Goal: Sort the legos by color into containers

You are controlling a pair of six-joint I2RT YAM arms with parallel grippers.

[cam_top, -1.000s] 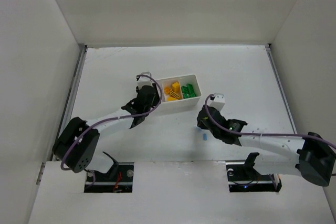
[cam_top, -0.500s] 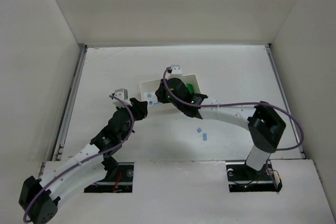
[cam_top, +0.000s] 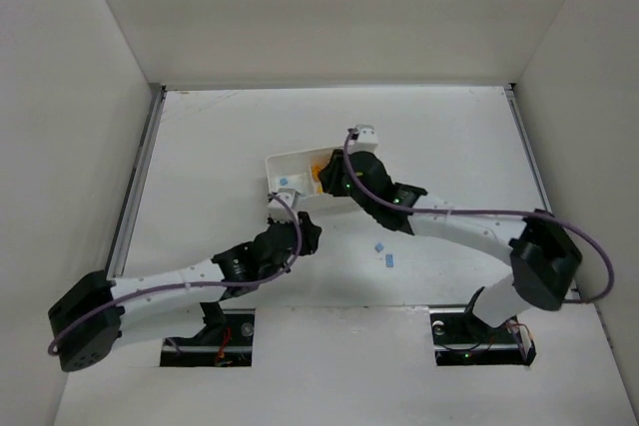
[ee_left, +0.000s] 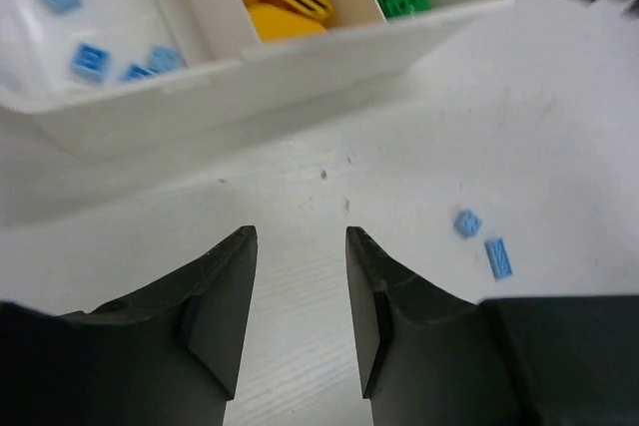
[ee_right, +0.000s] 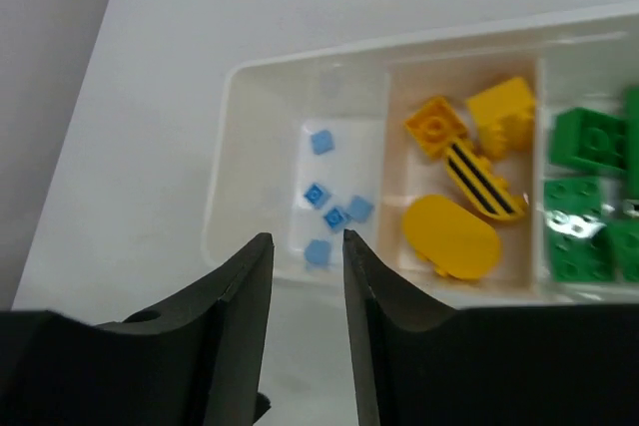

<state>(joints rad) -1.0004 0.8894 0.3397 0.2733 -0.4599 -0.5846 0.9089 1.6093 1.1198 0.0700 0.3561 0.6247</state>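
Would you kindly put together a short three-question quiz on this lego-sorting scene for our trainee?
1. True or false: the left claw is holding a lego.
2. Which colour sits in the middle compartment of the tray? A green, B yellow, C blue.
3. Fill in: ___ blue legos lie on the table outside the tray.

Key: 1 false, it is open and empty. 2 B. 3 two.
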